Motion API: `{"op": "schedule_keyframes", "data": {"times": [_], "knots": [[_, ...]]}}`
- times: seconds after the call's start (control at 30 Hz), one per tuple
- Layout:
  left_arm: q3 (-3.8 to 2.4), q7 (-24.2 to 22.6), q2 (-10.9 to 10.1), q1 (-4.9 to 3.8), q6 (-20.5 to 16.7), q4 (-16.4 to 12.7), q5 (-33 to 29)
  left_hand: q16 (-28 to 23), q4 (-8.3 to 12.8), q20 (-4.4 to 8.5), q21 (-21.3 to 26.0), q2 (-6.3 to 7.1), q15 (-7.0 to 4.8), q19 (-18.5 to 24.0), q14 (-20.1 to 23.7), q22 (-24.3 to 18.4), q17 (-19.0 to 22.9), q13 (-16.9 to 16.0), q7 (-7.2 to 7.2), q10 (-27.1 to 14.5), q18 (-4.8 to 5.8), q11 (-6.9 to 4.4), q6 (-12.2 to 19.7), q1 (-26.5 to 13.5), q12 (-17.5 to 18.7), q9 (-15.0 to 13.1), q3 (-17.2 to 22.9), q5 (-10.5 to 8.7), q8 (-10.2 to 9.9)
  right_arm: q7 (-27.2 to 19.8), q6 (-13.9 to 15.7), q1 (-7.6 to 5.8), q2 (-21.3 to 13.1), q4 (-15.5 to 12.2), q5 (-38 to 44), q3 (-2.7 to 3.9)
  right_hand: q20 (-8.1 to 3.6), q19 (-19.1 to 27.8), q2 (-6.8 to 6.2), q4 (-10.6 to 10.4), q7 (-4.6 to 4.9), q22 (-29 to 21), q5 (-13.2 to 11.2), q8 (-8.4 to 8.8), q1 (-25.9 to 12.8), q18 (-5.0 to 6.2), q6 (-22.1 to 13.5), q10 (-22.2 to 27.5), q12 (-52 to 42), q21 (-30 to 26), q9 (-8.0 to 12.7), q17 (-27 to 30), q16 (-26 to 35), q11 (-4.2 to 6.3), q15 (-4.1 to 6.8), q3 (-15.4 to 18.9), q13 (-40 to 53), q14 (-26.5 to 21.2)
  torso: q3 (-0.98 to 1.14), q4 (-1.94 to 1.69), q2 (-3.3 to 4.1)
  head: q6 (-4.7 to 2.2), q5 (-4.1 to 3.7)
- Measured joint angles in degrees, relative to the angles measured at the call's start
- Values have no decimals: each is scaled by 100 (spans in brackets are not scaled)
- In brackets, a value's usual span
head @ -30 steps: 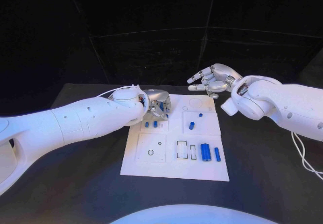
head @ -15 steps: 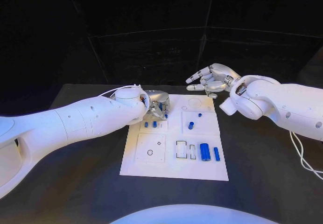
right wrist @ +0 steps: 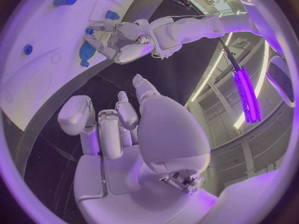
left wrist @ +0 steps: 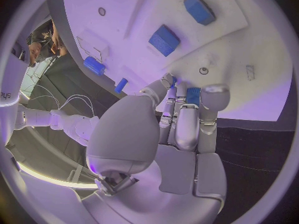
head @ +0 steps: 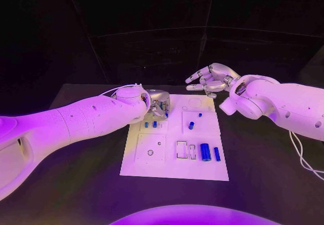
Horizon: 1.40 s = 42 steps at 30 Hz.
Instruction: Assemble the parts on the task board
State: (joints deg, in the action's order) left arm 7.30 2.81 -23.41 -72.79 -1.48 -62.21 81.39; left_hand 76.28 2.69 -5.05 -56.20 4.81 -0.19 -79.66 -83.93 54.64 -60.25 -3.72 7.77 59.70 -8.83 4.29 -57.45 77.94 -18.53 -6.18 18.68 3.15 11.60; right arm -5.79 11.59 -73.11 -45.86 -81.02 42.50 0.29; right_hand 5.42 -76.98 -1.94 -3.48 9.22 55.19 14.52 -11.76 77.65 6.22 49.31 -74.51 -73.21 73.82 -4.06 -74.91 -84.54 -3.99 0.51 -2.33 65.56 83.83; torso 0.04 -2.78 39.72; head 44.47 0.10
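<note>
My silver left hand (head: 157, 104) is down at the far left corner of the flat white plastic task board (head: 173, 169), fingers curled around a small blue peg (left wrist: 193, 95) at their tips; I judge it pinched, though how firmly I cannot tell. The risk I see is the smooth, hard peg slipping or tipping as I press it toward its hole, or my knuckles knocking the two short blue pegs (head: 150, 124) standing just beside. My right hand (head: 211, 79) hangs over the black table (head: 81, 187) past the board's far right corner, fingers loosely spread, holding nothing. Two glossy blue cylinders (head: 210, 153) lie near the board's near right corner.
</note>
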Motion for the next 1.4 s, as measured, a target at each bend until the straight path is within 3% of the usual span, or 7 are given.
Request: {"op": "schedule_keyframes", "data": {"times": [0.1,0.17,0.3,0.37,0.63,0.93,1.4], "knots": [[-2,-7,6,2,0,9,1,0,8,8,-10,0,0,-8,0,22,2,2,-21,51,0,-9,-21,0,14,6,39,0,-23,0,-1,0,3,1,0,0,0,0,0,0,0,0,0,0,0,0,0,0,0,0,0,0,0,0,0,0,0,0,-1,-4,0,5,-4],[-2,-14,9,5,0,12,1,0,10,23,-40,0,-19,-23,-19,53,17,-1,-11,82,88,0,-51,0,38,11,74,0,-27,0,-2,0,6,2,0,0,0,0,0,0,0,0,0,0,0,0,0,0,0,0,0,0,0,0,0,0,0,0,-1,-6,0,9,-4],[-2,-21,15,9,0,14,3,0,34,23,-67,0,-41,-23,0,94,28,-1,-29,176,88,-32,-115,0,101,23,195,0,-28,0,-4,0,7,3,0,0,0,0,0,0,0,0,0,0,0,0,0,0,0,0,0,0,0,0,0,0,0,0,0,-6,0,11,-3],[-2,-24,17,10,0,14,3,0,69,23,-67,-81,-41,-23,0,110,39,-2,-34,257,88,-51,-215,40,135,28,293,0,-28,0,-5,0,8,4,0,0,0,0,0,0,0,0,0,0,0,0,0,0,0,0,0,0,0,0,0,0,0,0,0,-6,0,12,1],[3,-67,-7,34,-97,-9,5,0,273,44,-117,-152,-62,-44,-22,178,63,-1,-36,452,88,-63,-312,112,278,53,622,-1,-90,0,-7,0,11,5,0,0,0,0,0,0,0,0,0,0,0,0,0,0,0,0,0,0,0,0,0,0,0,0,0,-5,-2,8,-2],[8,-218,-203,66,-475,-198,-50,0,293,63,-151,-151,-62,-63,-22,228,63,-6,-37,511,87,-62,-390,113,323,74,719,-2,-99,-1,-13,0,20,21,0,0,0,0,23,0,0,0,26,0,23,0,0,0,0,0,0,0,0,0,0,0,1,0,-2,-6,-5,-16,-13],[-192,-356,-898,66,-741,-919,-376,0,315,63,-183,-101,-62,-63,-22,255,65,-6,-29,552,87,-62,-399,63,386,71,774,-2,-133,-2,-25,0,-1,50,0,0,0,0,23,0,0,0,26,0,23,0,0,0,0,0,0,1,0,0,0,0,1,0,-7,-39,-16,-87,25]]}}
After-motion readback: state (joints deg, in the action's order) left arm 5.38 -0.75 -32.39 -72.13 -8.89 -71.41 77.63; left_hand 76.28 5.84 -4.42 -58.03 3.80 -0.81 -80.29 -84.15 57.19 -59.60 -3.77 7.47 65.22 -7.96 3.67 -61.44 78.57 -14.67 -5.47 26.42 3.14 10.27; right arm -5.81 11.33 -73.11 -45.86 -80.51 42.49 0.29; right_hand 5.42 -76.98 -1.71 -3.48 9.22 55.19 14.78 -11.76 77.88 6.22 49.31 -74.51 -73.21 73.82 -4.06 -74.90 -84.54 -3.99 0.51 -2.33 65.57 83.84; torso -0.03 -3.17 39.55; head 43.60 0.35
